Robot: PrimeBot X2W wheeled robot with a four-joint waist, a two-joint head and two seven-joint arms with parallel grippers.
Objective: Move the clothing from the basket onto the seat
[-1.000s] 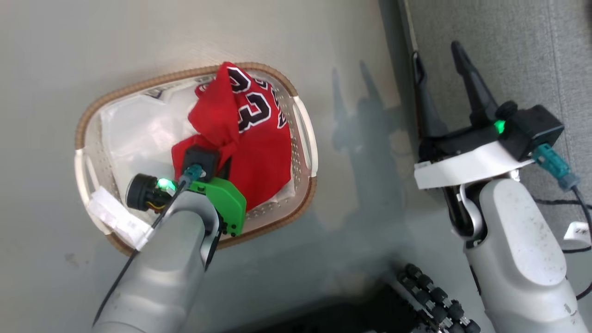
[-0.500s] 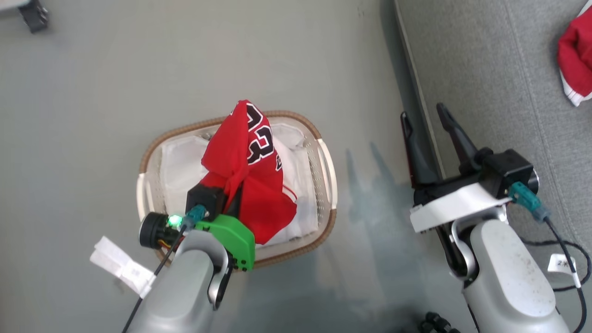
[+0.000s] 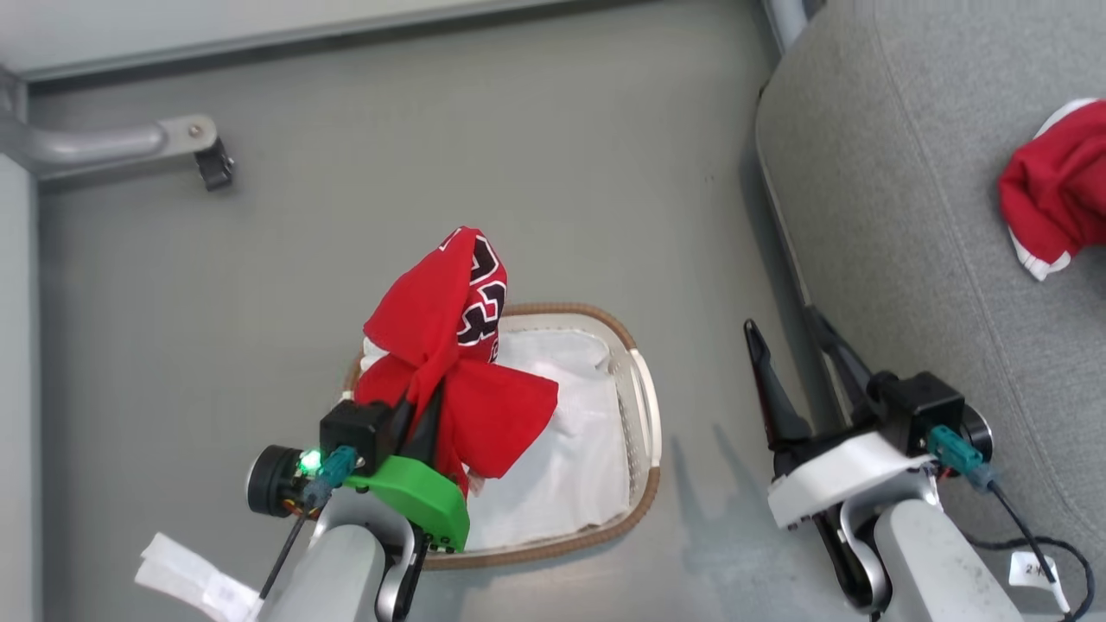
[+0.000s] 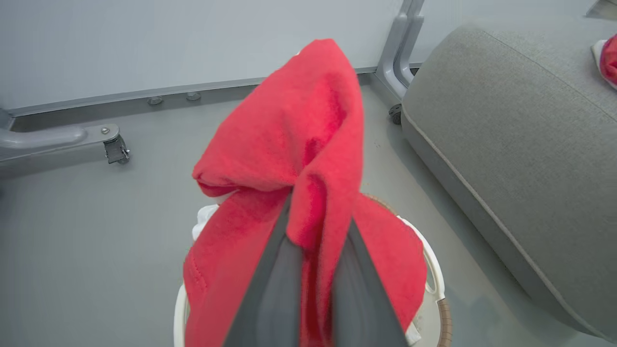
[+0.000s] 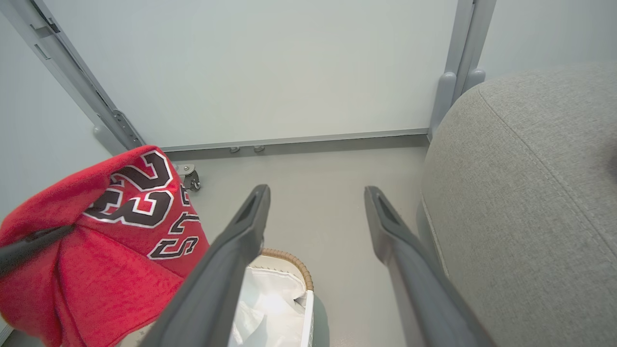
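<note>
Hanging from left end effector [image 3: 429, 404] — one jersey [image 3: 432, 320]; one likely garment [image 3: 1050, 194] on seat [image 3: 907, 173].

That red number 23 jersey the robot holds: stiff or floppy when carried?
Probably floppy: the jersey drapes in folds over the left gripper. Likely light: one pinch holds it up over the basket. It may swing in transit.

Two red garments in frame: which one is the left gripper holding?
The number 23 jersey, pinched in the left gripper above the basket. The other red garment lies on the grey seat, untouched.
</note>
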